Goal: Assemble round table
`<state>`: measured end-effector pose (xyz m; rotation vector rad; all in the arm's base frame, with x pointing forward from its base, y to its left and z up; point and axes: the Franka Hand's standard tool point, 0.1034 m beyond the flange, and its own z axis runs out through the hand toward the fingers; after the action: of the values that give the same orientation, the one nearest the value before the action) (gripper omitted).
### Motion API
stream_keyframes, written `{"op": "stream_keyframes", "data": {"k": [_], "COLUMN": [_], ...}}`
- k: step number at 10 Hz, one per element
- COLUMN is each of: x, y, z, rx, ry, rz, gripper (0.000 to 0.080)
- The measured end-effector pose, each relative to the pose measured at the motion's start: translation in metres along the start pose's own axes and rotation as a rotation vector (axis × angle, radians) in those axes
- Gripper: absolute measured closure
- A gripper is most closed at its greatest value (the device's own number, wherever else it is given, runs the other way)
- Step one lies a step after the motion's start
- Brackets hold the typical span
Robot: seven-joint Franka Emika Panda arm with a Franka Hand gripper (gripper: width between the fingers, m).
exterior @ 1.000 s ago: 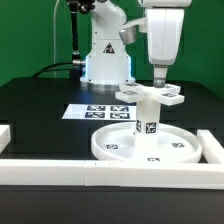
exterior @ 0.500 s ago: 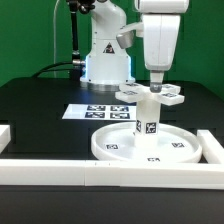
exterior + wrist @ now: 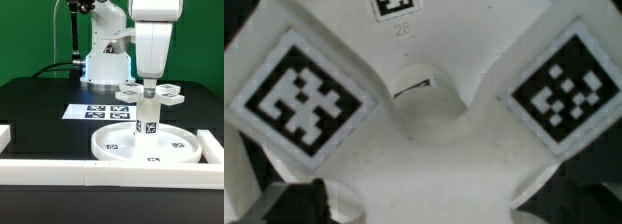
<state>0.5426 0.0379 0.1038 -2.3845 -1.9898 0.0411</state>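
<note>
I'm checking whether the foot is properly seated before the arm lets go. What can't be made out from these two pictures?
- Gripper opening: exterior view, fingertips too small against the white cross-shaped foot; wrist view too close.
- Joint between foot and the short white cylinder leg: exterior view, covered by the foot.
- Leg's base in the large rimmed white round disc: too small to judge.
- Foot's outline: wrist view, cut off by the edges.

The gripper sits lower and toward 9 o'clock (exterior view), now over the cross-shaped foot.
</note>
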Motion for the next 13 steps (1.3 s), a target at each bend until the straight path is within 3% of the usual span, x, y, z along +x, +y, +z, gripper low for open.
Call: {"op": "stream_keyframes", "data": {"k": [3,5,11,13], "x": [-0.0011,-0.0012,-0.0020,-0.0023], "y": [-0.0014,-0.0013,-0.0013,-0.0014], "z": [0.0058,0.0058,0.0061,0.0066], "rx": [0.010,0.009,0.010,0.013], "ry": [-0.003,-0.002,-0.002,0.001], "rz": [-0.005,-0.005,0.038,0.311], "gripper": [0.0151,0.0353,0.0353,0.0351]}}
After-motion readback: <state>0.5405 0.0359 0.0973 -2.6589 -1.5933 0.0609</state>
